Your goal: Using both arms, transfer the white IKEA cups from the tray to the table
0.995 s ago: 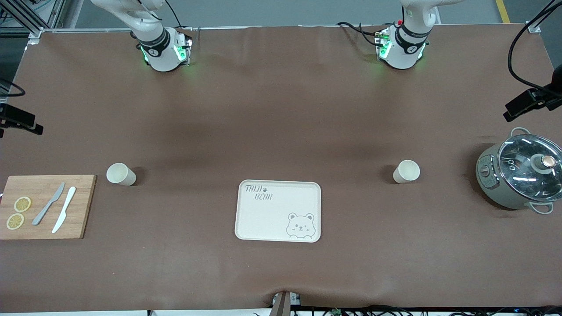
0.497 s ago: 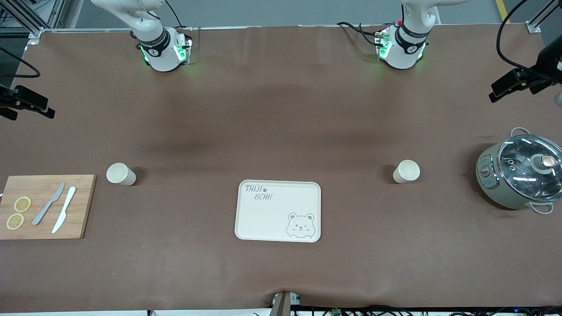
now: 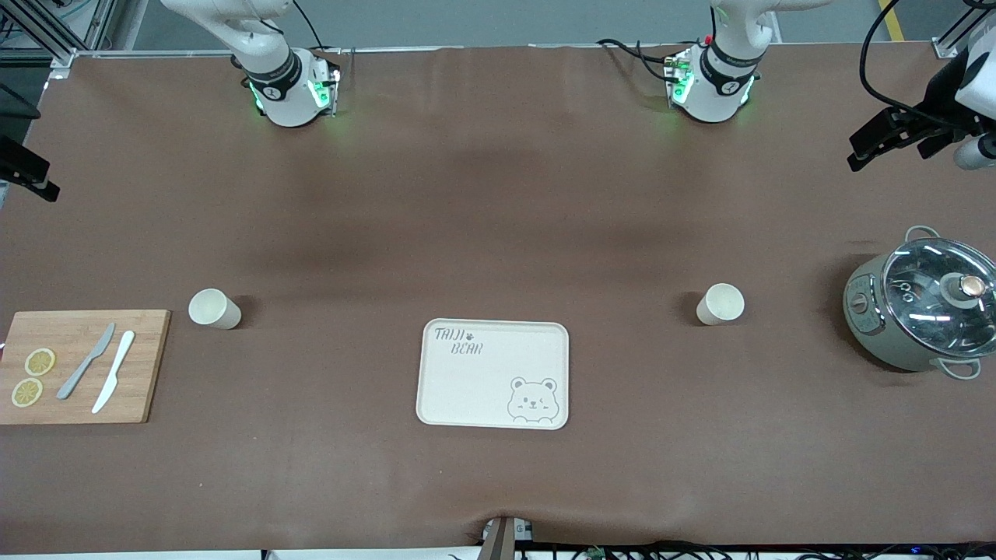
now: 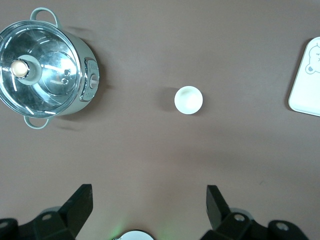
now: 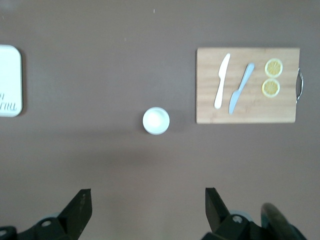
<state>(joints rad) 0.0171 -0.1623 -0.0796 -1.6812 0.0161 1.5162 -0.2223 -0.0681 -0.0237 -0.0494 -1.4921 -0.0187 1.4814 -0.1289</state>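
Two cream-white cups stand upright on the brown table. One cup (image 3: 214,308) is beside the cutting board at the right arm's end and shows in the right wrist view (image 5: 156,120). The other cup (image 3: 720,303) stands between the tray and the pot and shows in the left wrist view (image 4: 188,100). My left gripper (image 3: 864,152) hangs high over the table's edge at the left arm's end, open and empty (image 4: 149,200). My right gripper (image 3: 35,175) hangs high over the edge at the right arm's end, open and empty (image 5: 148,202).
A cream bear-print tray (image 3: 493,373) lies between the cups, nearer the front camera. A grey-green pot with a glass lid (image 3: 926,311) stands at the left arm's end. A wooden cutting board (image 3: 148,365) carries two knives and two lemon slices.
Both grippers have shifted over the table's ends toward the robots' bases, the left one also a little inward. The cups, tray, pot and board have not moved.
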